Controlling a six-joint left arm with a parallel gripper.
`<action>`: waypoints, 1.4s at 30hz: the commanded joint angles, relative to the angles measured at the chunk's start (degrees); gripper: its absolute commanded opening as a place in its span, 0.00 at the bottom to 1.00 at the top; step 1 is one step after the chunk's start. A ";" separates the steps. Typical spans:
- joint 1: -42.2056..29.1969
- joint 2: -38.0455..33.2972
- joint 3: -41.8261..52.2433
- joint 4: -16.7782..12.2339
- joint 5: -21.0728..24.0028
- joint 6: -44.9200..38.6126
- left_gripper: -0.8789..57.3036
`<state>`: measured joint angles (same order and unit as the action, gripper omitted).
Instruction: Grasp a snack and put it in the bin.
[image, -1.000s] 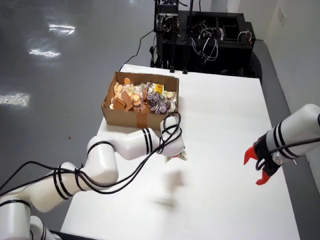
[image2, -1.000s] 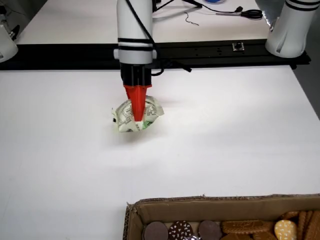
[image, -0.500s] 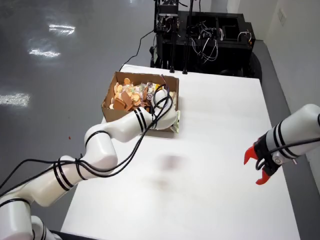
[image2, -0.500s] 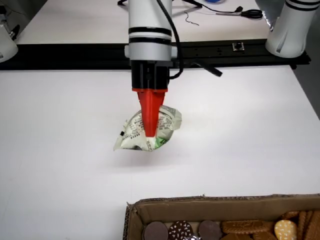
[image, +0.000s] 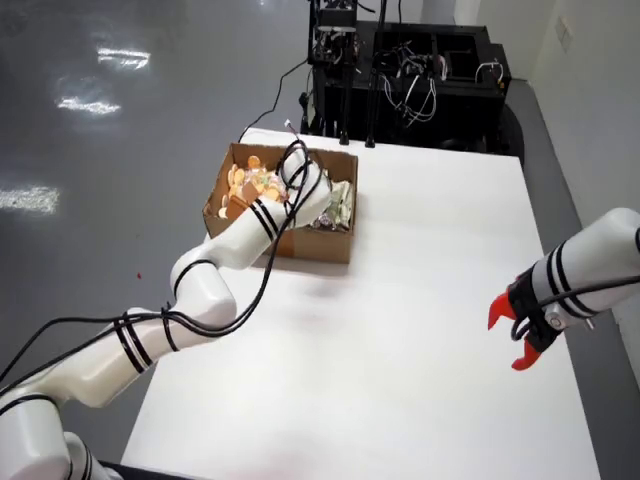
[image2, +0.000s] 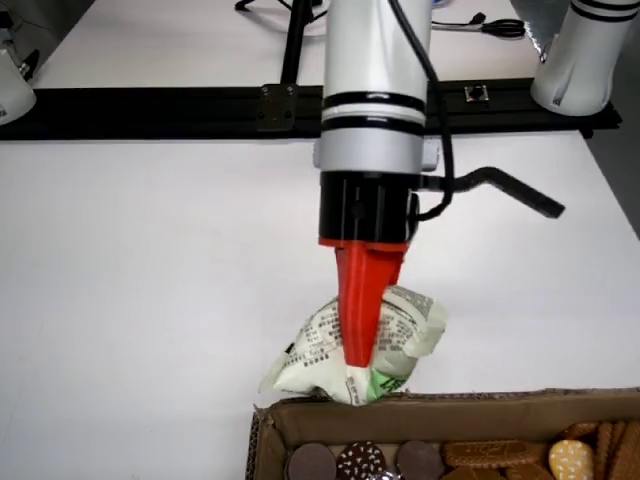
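We see end effector (image2: 360, 355) pinching pale snack bag (image2: 400, 325), red fingers pressed together on it. Bag hangs at rim of cardboard bin (image2: 420, 408), above bench (image2: 150, 300). Grasp done, carry nearly done; release into bin left, we judge.

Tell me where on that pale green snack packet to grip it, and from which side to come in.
Grip the snack packet across its puffed middle, coming straight down from above, much as the red gripper does now. It hangs crumpled from the gripper at the cardboard box's rim. The crimped ends look flimsy, so the fuller centre probably gives the fingers more to pinch.
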<state>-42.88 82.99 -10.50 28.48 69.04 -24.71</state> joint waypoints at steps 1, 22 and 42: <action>0.90 0.43 -0.77 -0.37 -3.17 6.77 0.01; 4.53 0.77 -1.95 -6.21 -8.25 21.61 0.66; 0.22 5.74 -17.99 -5.29 1.43 18.46 0.22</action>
<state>-41.81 88.75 -27.24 22.99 69.14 -6.16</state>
